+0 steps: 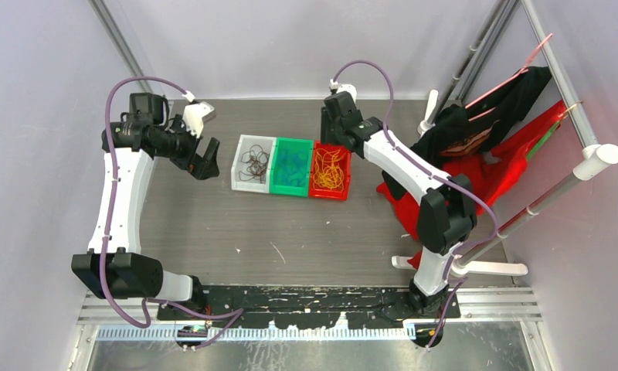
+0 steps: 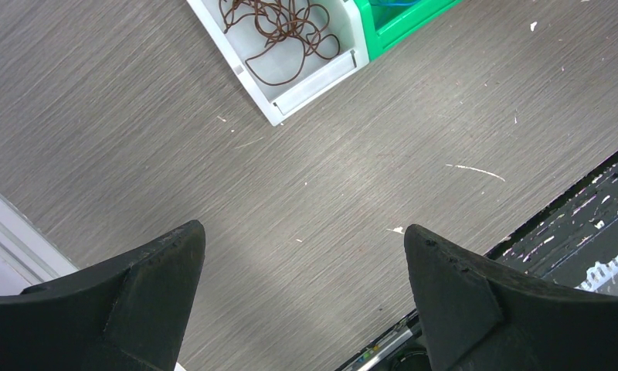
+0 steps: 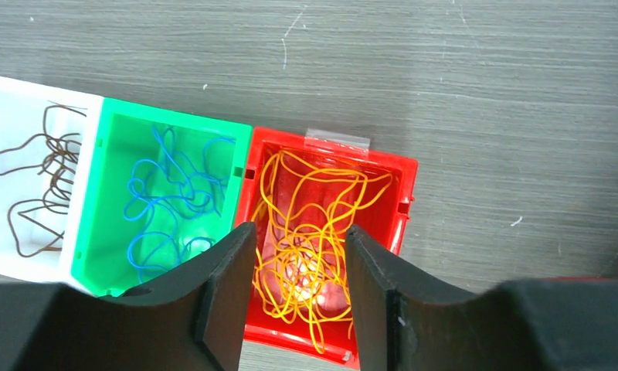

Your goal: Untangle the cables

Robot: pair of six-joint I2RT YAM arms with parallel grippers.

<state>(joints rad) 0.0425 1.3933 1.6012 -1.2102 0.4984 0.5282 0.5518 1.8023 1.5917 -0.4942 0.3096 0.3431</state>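
The cables lie sorted in three bins side by side. Dark brown cables [image 1: 253, 164] [image 2: 279, 31] curl in the white bin [image 2: 314, 81]. Blue cables [image 3: 171, 205] lie in the green bin [image 3: 105, 224], and yellow-orange cables [image 3: 321, 193] are heaped in the red bin [image 3: 402, 201]. My right gripper [image 3: 300, 232] hovers over the red bin's far edge, jaws apart, with the yellow tangle showing through the gap and nothing held. My left gripper [image 2: 302, 230] [image 1: 205, 162] stands wide open above bare table left of the white bin.
A white rack [image 1: 592, 166] with red and black garments [image 1: 483, 154] stands at the right, close to the right arm's elbow. A black rail [image 1: 314, 301] runs along the near edge. Small white scraps [image 2: 476, 168] lie on the grey tabletop.
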